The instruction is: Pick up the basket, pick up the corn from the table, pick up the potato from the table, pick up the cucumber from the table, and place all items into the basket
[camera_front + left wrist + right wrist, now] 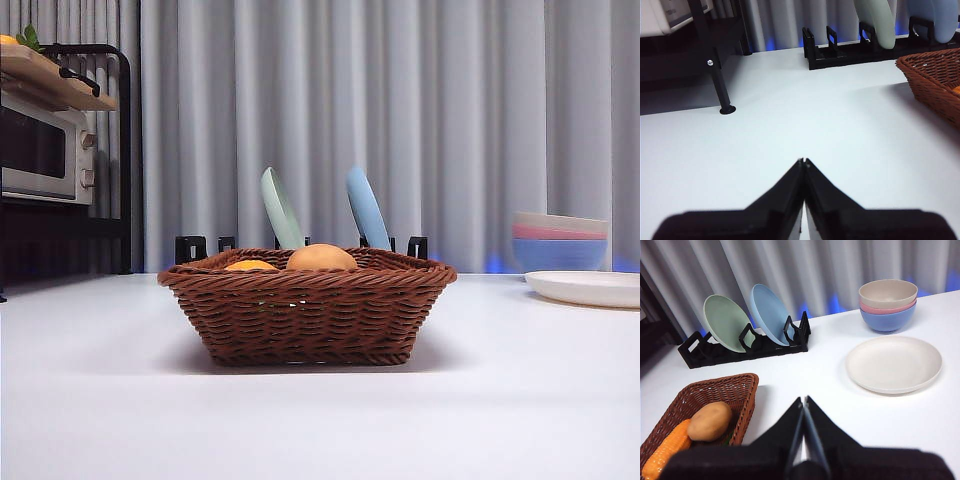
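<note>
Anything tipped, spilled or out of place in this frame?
Nothing stands out. The basket sits level on the table with the potato and corn inside. Both grippers are shut and clear of it.

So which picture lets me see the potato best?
The right wrist view: it looks down into the basket, so the whole potato shows, lying beside the corn. The front view shows only the potato's rounded top above the rim. The left wrist view shows just a corner of the basket, no potato.
</note>
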Tool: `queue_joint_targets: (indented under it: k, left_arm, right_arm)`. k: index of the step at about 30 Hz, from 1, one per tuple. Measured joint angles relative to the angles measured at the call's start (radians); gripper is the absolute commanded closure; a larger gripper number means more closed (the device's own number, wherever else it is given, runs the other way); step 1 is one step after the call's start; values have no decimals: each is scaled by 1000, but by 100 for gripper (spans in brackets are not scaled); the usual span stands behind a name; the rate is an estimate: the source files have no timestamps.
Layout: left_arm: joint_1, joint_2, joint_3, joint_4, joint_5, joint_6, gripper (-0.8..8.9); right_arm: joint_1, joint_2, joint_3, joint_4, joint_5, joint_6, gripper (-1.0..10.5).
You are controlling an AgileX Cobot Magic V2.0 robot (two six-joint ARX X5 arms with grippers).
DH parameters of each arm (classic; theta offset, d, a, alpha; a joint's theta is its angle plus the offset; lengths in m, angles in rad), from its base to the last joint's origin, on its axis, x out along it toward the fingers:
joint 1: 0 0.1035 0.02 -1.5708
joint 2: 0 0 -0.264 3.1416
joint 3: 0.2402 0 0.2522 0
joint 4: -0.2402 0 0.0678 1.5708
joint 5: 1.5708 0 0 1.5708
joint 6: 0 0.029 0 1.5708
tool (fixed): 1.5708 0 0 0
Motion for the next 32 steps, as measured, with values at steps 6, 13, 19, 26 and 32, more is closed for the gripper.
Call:
queue_joint_targets:
  k: [6,13,19,26,32]
  left_arm:
    - [0,0,0,0,0,0,817]
    - [0,0,0,0,0,0,817]
    - [0,0,0,0,0,0,817]
    - [0,0,0,0,0,0,817]
    - [0,0,0,0,-2,0,817]
  right_arm:
    - [0,0,0,0,2,-2,963]
    - [-73,-29,-27,28,-74,-186,963]
    - [-217,-107,-211,224,-317,-301,963]
    - [-262,-269,-470,348,-389,-311,963]
    - [-265,-293,-597,346,-389,-288,963]
